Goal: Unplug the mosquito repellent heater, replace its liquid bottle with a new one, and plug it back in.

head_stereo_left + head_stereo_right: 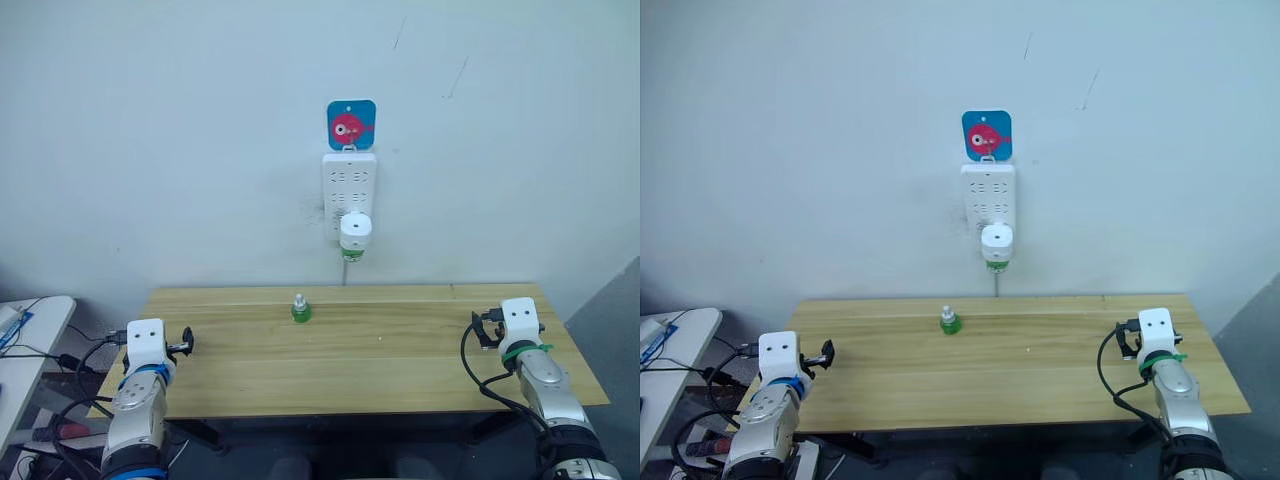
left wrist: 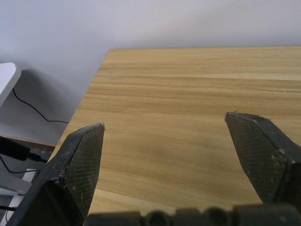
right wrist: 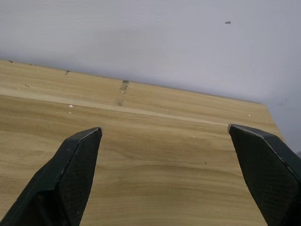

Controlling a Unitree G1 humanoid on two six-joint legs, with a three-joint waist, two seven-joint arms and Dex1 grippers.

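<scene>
Both hands are being held wide open over the counter [image 1: 400, 350]: the left hand [image 2: 164, 132] near the front left corner, the right hand [image 3: 164, 134] near the right edge, nothing being gripped. A small green bottle [image 1: 300, 308] is standing upright near the back edge, at mid-width. The heater [image 1: 355, 236] is being carried by the power strip [image 1: 349, 180] on the wall above the back edge, a green bottle underneath.

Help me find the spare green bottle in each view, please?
Left eye: bottle stands mid-table, near the far edge, below-left of the heater.
Right eye: same place.
Left wrist: bare table.
Right wrist: bare table too.
Shared landmark: the table's wood.
</scene>
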